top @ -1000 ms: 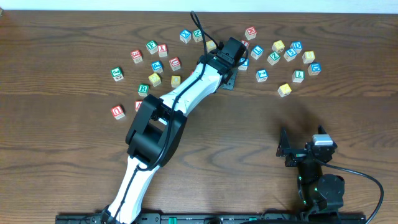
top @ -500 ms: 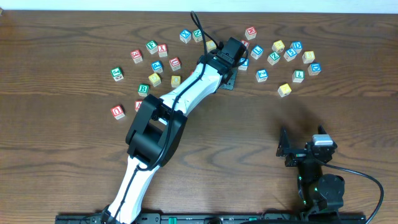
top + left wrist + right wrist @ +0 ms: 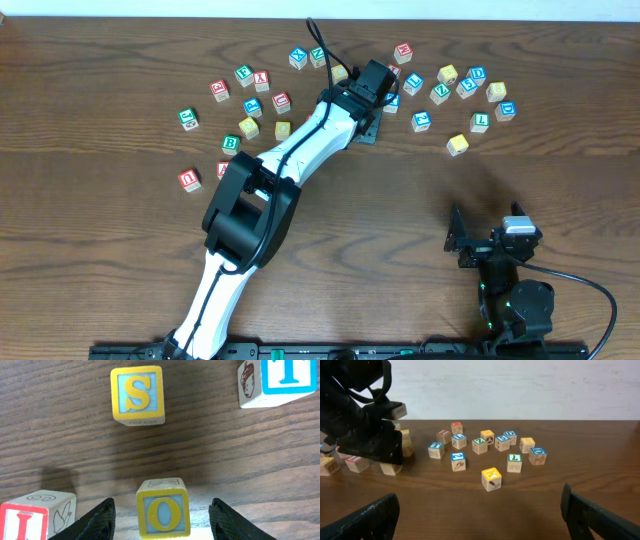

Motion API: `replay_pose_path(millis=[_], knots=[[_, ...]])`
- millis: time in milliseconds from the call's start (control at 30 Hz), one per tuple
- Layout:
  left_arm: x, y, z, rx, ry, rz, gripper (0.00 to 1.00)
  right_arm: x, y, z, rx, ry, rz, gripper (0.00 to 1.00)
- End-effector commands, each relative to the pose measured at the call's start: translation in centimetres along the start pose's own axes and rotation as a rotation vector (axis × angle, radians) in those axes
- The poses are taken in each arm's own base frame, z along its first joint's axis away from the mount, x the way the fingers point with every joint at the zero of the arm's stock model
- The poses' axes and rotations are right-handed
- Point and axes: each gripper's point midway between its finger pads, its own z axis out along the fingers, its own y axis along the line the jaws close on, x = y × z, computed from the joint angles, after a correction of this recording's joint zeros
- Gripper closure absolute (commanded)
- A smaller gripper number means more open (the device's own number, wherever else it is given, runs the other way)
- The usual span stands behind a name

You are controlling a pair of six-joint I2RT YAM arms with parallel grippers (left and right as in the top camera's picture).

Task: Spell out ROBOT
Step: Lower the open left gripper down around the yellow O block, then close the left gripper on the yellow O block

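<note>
O cube (image 3: 163, 510): small wooden cube, yellow frame, yellow O on a pale blue face. It sits on the table between the two fingers of the left claw, with bare wood showing on each side, so it is not touched.
Left claw (image 3: 162, 522): open and astride the O cube, with dark fingers (image 3: 97, 521) low beside it, gripping nothing.
T cube (image 3: 280, 380): wooden cube with a blue frame and blue T, and an acorn drawing on its side face. It is farther out than the O cube and to the right in the left wrist view, well apart.
S cube (image 3: 137, 394): wooden cube with a yellow frame and yellow S, straight beyond the O cube and apart from it.
I cube (image 3: 30, 516): wooden cube with a red I, left of the O cube, just outside the left finger.
B cube (image 3: 231, 143): wooden cube with a green B, just left of the left arm.
Lone yellow cube (image 3: 457, 144): yellow-framed wooden cube, nearer than the right-hand cluster and apart from it. Its letter cannot be read.
Left arm (image 3: 300, 150): white and black, running from the near edge to far centre.
Right claw (image 3: 480, 515): wide open and empty, at the near right.
Table (image 3: 100, 250): dark brown wood.
</note>
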Motion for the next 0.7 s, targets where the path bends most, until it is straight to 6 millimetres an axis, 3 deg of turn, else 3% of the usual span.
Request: replay_pose_path(millis=[0, 367, 533, 667], knots=[[0.35, -0.17, 1.47, -0.002, 0.014, 0.005, 0.41, 0.09, -0.03, 0.00, 0.004, 0.002, 0.013, 0.01], [0.32, -0.26, 1.81, 0.002, 0.011, 0.007, 0.41, 0.09, -0.03, 0.00, 0.004, 0.002, 0.013, 0.01], [0.33, -0.28, 1.80, 0.002, 0.012, 0.007, 0.57, 0.09, -0.03, 0.00, 0.004, 0.002, 0.013, 0.01], [0.35, -0.31, 1.81, 0.005, 0.013, 0.007, 0.59, 0.09, -0.03, 0.00, 0.004, 0.002, 0.013, 0.01]])
